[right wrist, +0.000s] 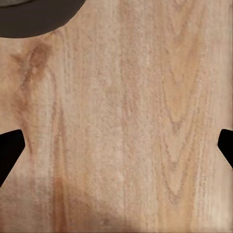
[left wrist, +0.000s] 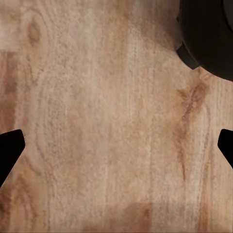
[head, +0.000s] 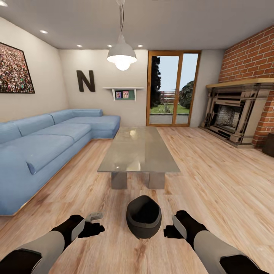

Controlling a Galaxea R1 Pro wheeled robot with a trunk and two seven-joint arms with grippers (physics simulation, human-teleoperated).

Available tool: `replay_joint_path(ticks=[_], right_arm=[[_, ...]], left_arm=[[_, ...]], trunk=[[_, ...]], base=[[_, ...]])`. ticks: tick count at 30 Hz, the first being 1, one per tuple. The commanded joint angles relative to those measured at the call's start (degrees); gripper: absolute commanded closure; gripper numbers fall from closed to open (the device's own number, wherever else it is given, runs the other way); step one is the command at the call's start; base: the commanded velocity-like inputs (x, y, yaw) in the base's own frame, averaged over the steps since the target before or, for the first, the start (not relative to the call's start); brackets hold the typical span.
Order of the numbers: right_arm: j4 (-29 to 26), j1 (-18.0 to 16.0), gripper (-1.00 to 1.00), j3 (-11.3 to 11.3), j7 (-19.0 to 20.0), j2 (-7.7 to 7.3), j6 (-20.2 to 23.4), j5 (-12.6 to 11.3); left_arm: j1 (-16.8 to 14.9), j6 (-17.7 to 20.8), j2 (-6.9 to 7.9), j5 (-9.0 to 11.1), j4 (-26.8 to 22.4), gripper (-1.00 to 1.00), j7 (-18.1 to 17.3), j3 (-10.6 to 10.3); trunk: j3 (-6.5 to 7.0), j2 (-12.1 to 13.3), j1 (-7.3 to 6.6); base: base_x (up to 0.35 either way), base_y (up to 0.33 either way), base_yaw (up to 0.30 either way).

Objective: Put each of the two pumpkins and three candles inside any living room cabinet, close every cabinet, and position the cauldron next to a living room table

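Observation:
The black cauldron [head: 144, 217] sits on the wood floor, a short way in front of the near end of the glass-topped table [head: 139, 152]. My left gripper [head: 93, 225] hovers open just left of it, and my right gripper [head: 170, 230] hovers open just right of it. Neither touches the pot. In the left wrist view the left gripper [left wrist: 116, 150] is empty over bare planks, with the cauldron [left wrist: 208, 34] at a corner. The right wrist view has the right gripper [right wrist: 116, 150] empty too, the cauldron [right wrist: 34, 17] at its corner. Pumpkins and candles are out of view.
A blue corner sofa [head: 45, 146] runs along the left. The brick fireplace [head: 236, 114] stands at the right, with a dark brown corner [head: 269, 144], perhaps the cabinet, beside it. A glass door [head: 173, 89] is at the back. Open floor lies right of the table.

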Motion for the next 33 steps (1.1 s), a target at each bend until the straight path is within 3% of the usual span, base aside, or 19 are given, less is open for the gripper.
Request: replay_joint_path(ticks=[1, 7, 14, 20, 27, 33], right_arm=[[-0.1, 0.1, -1.00, 0.4, -0.4, -0.14, -0.1, -0.6], [0.4, 2.5, -1.00, 0.4, -0.3, -0.39, -1.0, -0.6], [0.7, 3.1, -1.00, 0.4, -0.3, -0.89, -1.1, -0.5], [1.4, 3.2, -1.00, 0.4, -0.3, -1.19, -1.0, 0.2], [1.8, 3.2, -1.00, 0.4, -0.3, -1.29, -1.0, 0.3], [2.0, 3.7, -1.00, 0.5, -0.3, -1.30, -3.1, 0.4]], left_arm=[[0.0, -0.3, 0.05, 0.4, 0.7, -1.00, -0.1, -0.5], [0.0, -3.2, -0.01, 0.4, 3.3, -1.00, 0.0, -0.5], [0.0, -3.7, -0.03, 0.5, 4.2, -1.00, 0.0, -0.5], [0.0, -6.3, -0.03, 0.5, 5.6, -1.00, 0.1, -0.5], [0.0, -6.6, 0.00, 0.4, 6.5, -1.00, 0.1, -0.5], [0.0, -6.7, 0.01, 0.4, 7.2, -1.00, 0.1, -0.5]], trunk=[[0.12, 0.4, -0.24], [0.99, 2.8, -1.56], [1.64, 5.6, -3.09], [2.17, 8.0, -4.41], [2.89, 10.8, -5.95], [4.28, 13.2, -7.27]], base=[[0.000, 0.000, 0.000], [0.000, 0.000, 0.000], [0.000, 0.000, 0.000], [0.000, 0.000, 0.000], [0.000, 0.000, -0.001], [0.000, 0.000, -0.060]])
